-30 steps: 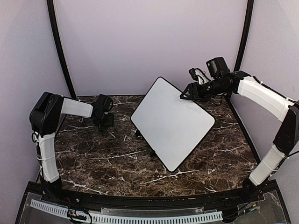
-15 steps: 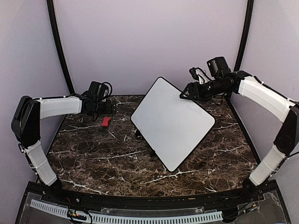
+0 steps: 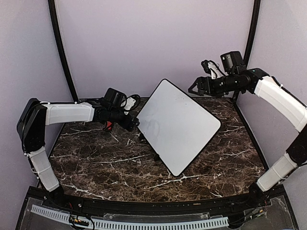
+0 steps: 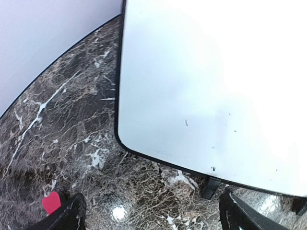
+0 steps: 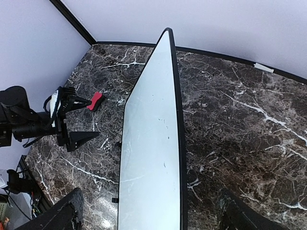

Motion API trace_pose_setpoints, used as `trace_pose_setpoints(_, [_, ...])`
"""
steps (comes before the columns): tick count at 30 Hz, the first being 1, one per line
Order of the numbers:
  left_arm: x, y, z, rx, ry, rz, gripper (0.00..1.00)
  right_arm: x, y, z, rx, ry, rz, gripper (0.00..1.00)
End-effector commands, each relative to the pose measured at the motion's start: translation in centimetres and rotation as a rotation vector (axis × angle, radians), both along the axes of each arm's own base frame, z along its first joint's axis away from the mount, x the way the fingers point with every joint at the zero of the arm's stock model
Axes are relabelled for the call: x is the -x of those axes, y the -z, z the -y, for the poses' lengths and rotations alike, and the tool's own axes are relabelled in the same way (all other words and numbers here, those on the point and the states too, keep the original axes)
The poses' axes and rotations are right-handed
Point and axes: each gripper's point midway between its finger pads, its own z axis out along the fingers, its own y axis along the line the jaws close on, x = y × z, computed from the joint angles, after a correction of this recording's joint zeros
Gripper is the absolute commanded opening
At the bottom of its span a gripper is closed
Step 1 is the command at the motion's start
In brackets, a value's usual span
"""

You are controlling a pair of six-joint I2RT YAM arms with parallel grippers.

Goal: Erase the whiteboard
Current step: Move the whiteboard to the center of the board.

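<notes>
from above, the empty, wide-open left end effector (image 3: 133, 123) is hovering just beside the whiteboard (image 3: 177, 127) propped on the surface (image 3: 96, 158), risking tipping it; its wrist view is showing the red eraser (image 4: 52, 202) ungripped; the right wrist view is showing the right end effector (image 5: 151, 215) gaping, steadying nothing.

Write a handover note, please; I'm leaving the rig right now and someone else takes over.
Left pincer: open, empty, near the board's left corner.
Right pincer: open, empty, just off the board's top right edge.
Board: propped up tilted, mid-table.
Eraser: on the table beside the left arm, unheld.
Done: no writing shows on the board, only a few tiny specks.
Left: probably nothing, or one pass over the specks.
</notes>
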Motion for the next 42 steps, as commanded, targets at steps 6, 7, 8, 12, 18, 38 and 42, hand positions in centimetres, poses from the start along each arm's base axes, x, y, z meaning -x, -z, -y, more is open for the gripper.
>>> trace_pose_setpoints(6, [2.3, 3.8, 2.8, -0.061, 0.332, -0.046, 0.9, 1.0, -4.7, 1.9, -0.019, 0.057, 0.12, 0.99])
trace_pose_setpoints(7, [2.2, 4.5, 3.0, -0.066, 0.34, -0.064, 0.89, 1.1, -4.8, 2.0, -0.017, 0.06, 0.122, 0.99])
trace_pose_setpoints(8, [2.3, 4.8, 3.3, -0.061, 0.353, -0.081, 0.88, 1.2, -4.8, 2.2, -0.015, 0.063, 0.125, 0.99])
trace_pose_setpoints(12, [1.7, 6.0, 3.4, -0.081, 0.349, -0.089, 0.85, 1.6, -4.9, 2.8, -0.015, 0.075, 0.131, 0.99])
trace_pose_setpoints(18, [0.9, 7.3, 3.1, -0.115, 0.328, -0.071, 0.79, 1.9, -4.2, 3.1, -0.016, 0.079, 0.121, 0.99])
trace_pose_setpoints(38, [1.8, 8.1, 5.5, -0.032, 0.376, -0.112, 0.4, 1.5, -3.5, 3.5, -0.003, 0.09, 0.104, 0.99])
trace_pose_setpoints(42, [2.3, 8.6, 5.8, -0.037, 0.376, -0.131, 0.34, 1.5, -3.8, 3.8, -0.003, 0.097, 0.113, 0.99])
